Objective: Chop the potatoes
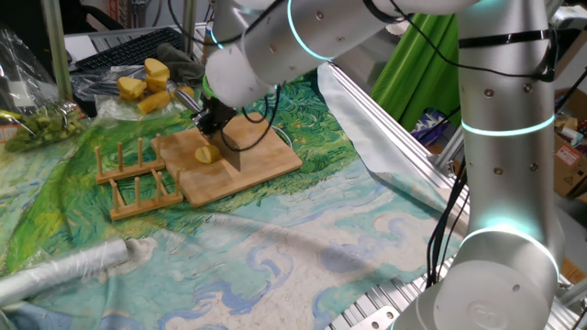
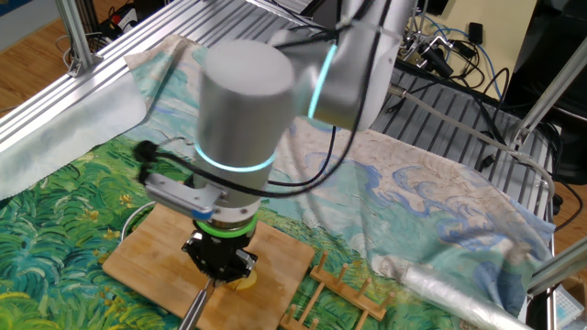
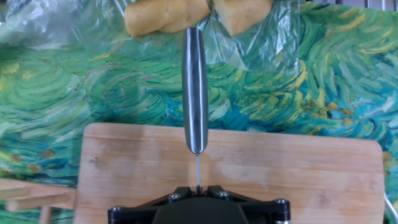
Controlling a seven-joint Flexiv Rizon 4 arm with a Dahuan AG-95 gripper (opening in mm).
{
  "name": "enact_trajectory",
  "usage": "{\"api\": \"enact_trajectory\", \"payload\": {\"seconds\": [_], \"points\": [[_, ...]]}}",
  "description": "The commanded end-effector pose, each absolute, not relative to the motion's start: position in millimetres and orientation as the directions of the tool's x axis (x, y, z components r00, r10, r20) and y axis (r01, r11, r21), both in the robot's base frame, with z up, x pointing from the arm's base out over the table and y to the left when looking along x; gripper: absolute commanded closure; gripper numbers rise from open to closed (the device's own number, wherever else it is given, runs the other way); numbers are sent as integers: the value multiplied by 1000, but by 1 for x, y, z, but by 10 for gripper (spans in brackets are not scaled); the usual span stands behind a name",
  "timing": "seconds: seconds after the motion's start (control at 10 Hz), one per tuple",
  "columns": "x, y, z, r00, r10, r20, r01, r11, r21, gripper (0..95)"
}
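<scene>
We saw the pincer [image 1: 216,124] pointing straight down over the wooden board [image 1: 261,165], clenched on a knife [image 3: 195,93] whose handle ran away across the painted cloth [image 1: 275,247] on the table. The potato piece [image 1: 206,155] lay on the board just beside the blade; its long axis we could not tell.

Lighting was bright, even and diffuse, apparently from overhead. Soft shadows fell on the painted cloth [image 1: 275,247]. Glare showed on the arm [image 2: 240,87], knife handle [image 3: 195,87] and plastic bags [image 3: 74,25]. Fixed views were slightly soft; hand view was sharp.
</scene>
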State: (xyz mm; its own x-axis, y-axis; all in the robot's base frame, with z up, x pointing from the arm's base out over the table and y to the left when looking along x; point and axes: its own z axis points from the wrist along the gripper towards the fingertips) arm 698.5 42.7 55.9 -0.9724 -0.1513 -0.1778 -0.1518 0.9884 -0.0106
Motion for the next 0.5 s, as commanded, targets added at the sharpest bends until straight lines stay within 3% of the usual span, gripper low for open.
{"api": "enact_trajectory", "payload": {"seconds": [0.1,0.5], "points": [[698,43,51,-970,-142,-196,-140,990,-21,950],[699,46,32,-965,-134,-227,-130,991,-33,950]]}}
